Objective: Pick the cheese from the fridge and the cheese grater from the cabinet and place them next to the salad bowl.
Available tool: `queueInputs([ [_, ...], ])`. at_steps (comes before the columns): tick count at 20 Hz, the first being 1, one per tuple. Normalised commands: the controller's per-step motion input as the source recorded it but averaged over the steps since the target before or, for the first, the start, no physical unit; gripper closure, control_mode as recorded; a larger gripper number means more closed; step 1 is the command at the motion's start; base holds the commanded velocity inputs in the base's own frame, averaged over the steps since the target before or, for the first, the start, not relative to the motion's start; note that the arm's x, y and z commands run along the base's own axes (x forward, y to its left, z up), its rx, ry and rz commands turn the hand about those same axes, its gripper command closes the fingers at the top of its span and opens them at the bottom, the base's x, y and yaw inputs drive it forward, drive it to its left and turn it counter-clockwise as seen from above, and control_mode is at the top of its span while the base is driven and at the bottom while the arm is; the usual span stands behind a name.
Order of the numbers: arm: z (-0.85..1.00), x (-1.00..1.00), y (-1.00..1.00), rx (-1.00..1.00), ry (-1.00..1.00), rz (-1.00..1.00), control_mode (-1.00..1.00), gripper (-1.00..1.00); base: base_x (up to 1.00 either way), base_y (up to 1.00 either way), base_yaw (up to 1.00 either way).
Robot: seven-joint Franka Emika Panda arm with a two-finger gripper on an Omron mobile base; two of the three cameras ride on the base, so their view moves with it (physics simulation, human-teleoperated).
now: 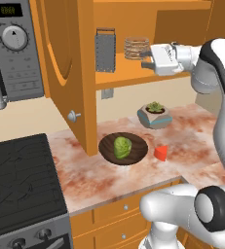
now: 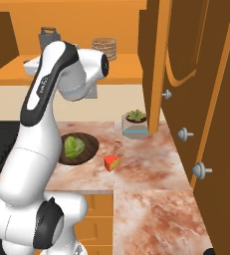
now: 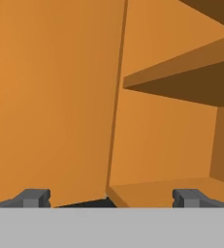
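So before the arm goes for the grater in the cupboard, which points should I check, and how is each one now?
1. Cupboard door open: ok.
2. Grater upright on the shelf, free to reach: ok.
3. Gripper open and empty: ok.
4. Gripper lined up with the grater: not ok; the hand view faces bare cupboard walls.
5. Basket near the hand, touching or not: cannot tell.
6. Cheese already beside the salad bowl: ok.
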Motion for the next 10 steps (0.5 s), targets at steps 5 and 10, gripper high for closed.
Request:
queueInputs([
  [5,0.08,0.24,0.00,0.00,0.00,0.00,-1.00,-1.00,0.00,0.00,0.00],
  [10,0.00,0.23,0.00,0.00,0.00,0.00,-1.00,-1.00,0.00,0.00,0.00],
])
